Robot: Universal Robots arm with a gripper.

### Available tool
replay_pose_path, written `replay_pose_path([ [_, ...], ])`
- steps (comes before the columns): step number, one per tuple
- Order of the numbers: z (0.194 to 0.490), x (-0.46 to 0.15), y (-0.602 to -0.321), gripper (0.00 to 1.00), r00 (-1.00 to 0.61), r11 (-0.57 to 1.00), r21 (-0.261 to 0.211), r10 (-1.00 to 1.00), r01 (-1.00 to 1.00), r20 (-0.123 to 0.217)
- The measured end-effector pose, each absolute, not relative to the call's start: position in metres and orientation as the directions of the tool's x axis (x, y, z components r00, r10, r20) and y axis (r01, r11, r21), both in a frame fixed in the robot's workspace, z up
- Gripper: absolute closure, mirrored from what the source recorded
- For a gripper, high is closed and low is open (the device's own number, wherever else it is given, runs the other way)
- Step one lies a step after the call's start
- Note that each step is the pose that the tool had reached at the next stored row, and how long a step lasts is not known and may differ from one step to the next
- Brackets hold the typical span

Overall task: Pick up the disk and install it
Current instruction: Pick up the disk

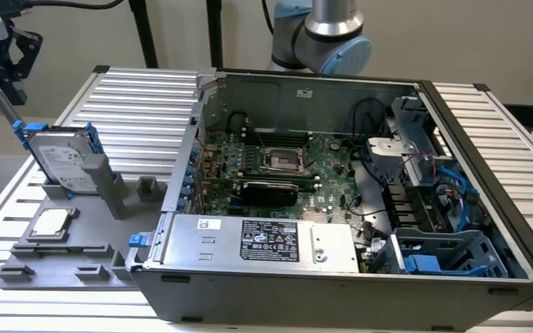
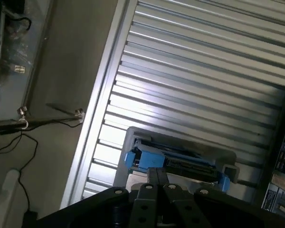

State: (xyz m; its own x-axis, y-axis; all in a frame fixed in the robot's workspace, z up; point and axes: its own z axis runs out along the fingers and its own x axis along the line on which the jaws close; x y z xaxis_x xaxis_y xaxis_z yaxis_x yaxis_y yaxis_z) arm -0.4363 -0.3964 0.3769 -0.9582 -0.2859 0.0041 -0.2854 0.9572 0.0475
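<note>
Disk [image 1: 61, 161] stands upright in grey holder [image 1: 109, 189] on ribbed tabletop [image 1: 146, 104], at exterior view's left of open PC case [image 1: 341, 284]. Blue carrier frames disk. Jaws just above disk's top edge, closed together, gripping nothing; contact with disk cannot be told. Wrist view: disk [image 2: 185, 162] edge-on under jaws. Chip tray [image 1: 49, 225] near holder, apart from disk.

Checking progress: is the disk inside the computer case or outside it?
Outside. The disk stands on edge in a grey holder beside the open computer case.
</note>
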Motion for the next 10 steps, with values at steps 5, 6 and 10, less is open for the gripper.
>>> replay_pose_path([
  [5,0.3760,-0.4363,-0.3964,0.89,-0.928,0.927,0.048,-0.373,-0.372,0.004],
  [6,0.3758,-0.4363,-0.3964,0.89,-0.921,0.920,0.048,-0.389,-0.389,0.004],
  [10,0.3749,-0.4363,-0.3964,0.89,-0.890,0.890,0.048,-0.455,-0.454,0.004],
])
